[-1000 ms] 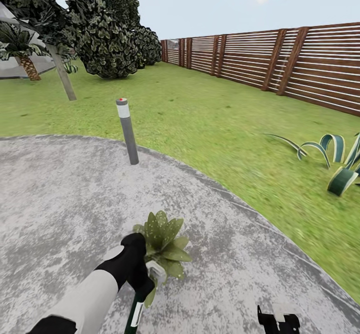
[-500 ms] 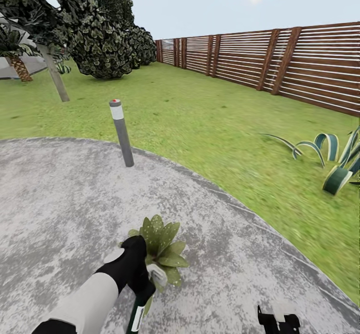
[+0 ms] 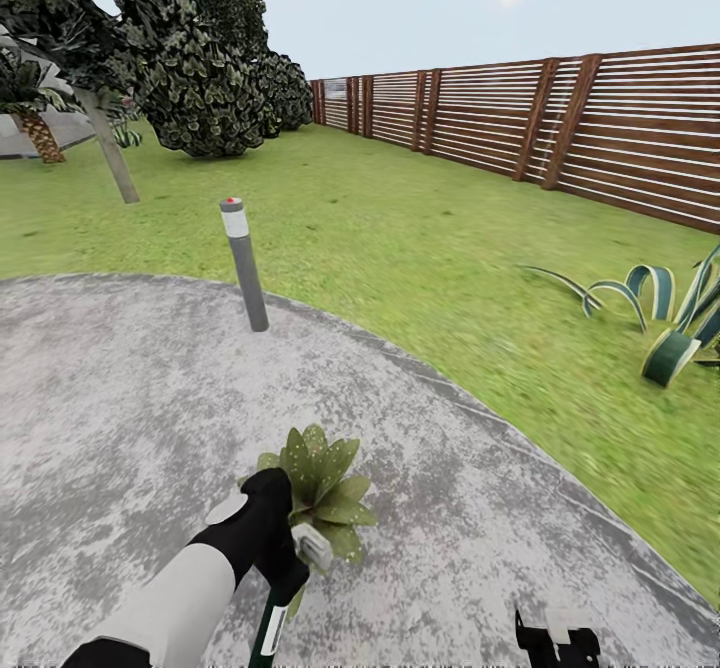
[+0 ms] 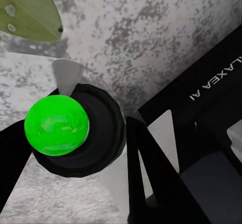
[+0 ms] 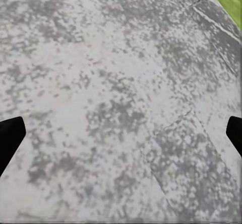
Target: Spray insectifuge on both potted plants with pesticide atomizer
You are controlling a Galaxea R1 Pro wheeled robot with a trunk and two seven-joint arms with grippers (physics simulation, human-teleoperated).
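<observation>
Left gripper (image 3: 285, 573) is clamped on the pesticide atomizer (image 3: 268, 633), which sticks out below the claw toward the robot, white label and green band showing. In the left wrist view the atomizer (image 4: 75, 131) shows as a black round end with a bright green ball on it, wedged against one black finger (image 4: 151, 178). One potted plant (image 3: 322, 488), a speckled-leaf rosette, sits just beyond and to the right of that claw, its leaves touching or overlapping the black wrist; a leaf (image 4: 27, 10) also cuts into the left wrist view past the atomizer's end. Its pot is mostly hidden; cannot tell if the claw touches it. Plant stands on the round grey paving (image 3: 120, 398). Right gripper (image 3: 555, 640) is low, well to the right of the left claw, holding nothing: fingertips (image 5: 10, 138) are far apart at both edges of the right wrist view, with bare paving (image 5: 121, 103) between them. Farther out from the left claw: a grey bollard light (image 3: 243, 263) at the paving edge, lawn (image 3: 420, 238), striped curling-leaf plant (image 3: 670, 323) off to the right, brown slat fence (image 3: 560, 128), dark shrubs (image 3: 200, 78).
</observation>
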